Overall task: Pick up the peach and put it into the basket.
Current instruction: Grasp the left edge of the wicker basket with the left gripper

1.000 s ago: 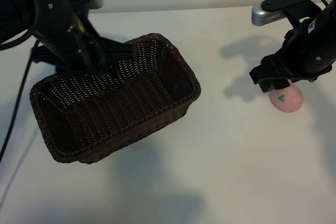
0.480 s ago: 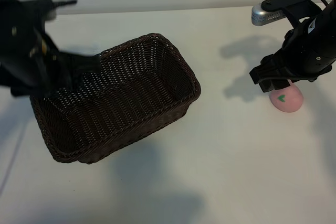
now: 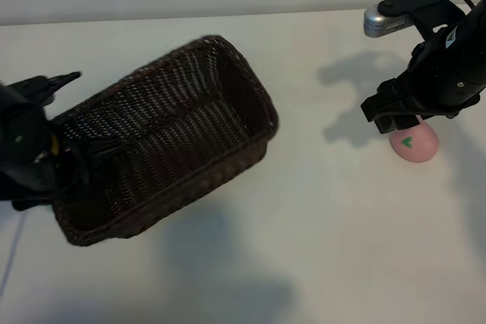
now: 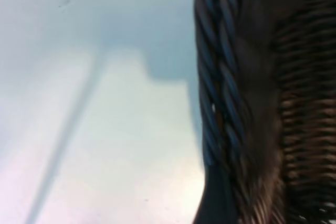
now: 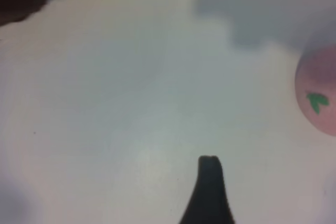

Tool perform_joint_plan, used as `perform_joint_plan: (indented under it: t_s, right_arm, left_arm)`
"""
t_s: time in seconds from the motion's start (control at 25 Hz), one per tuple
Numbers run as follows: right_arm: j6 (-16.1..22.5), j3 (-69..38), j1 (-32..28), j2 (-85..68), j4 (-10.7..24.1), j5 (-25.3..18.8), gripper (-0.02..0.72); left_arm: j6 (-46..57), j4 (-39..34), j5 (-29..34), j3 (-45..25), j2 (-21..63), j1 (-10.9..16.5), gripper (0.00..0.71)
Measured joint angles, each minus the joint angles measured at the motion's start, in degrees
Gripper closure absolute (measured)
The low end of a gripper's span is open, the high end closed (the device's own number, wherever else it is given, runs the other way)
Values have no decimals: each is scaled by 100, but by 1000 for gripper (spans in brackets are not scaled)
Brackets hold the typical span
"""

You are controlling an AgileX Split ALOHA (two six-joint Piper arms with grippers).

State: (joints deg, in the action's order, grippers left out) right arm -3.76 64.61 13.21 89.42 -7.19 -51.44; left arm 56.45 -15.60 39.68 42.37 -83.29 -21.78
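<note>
The right claw (image 3: 396, 122) hangs spread and empty, tips aimed steeply down, with the peach (image 3: 414, 144) resting on the worktop (image 3: 319, 218) just beside and below it, offset rather than between its jaws. To take it well, I judge the claw should centre over the fruit first, then drop and squeeze gently so the ball cannot roll away. The left claw (image 3: 72, 158) grips the rim of the basket (image 3: 175, 138), well apart from the peach; holding it steady would ease the drop.
</note>
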Motion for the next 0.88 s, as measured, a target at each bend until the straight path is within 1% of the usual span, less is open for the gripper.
perform_joint_plan:
  t_s: [0.12, 0.32, 0.88]
  right_arm:
    - [0, 0, 0, 0, 0, 19, 153]
    - [0, 0, 0, 0, 0, 39, 153]
    - [0, 0, 0, 0, 0, 27, 153]
  left_arm:
    - [-132, 12, -125, -58, -27, 122, 158]
    - [-215, 17, -332, -58, -38, 126, 158]
    - [-502, 135, -368, -53, -38, 155, 158]
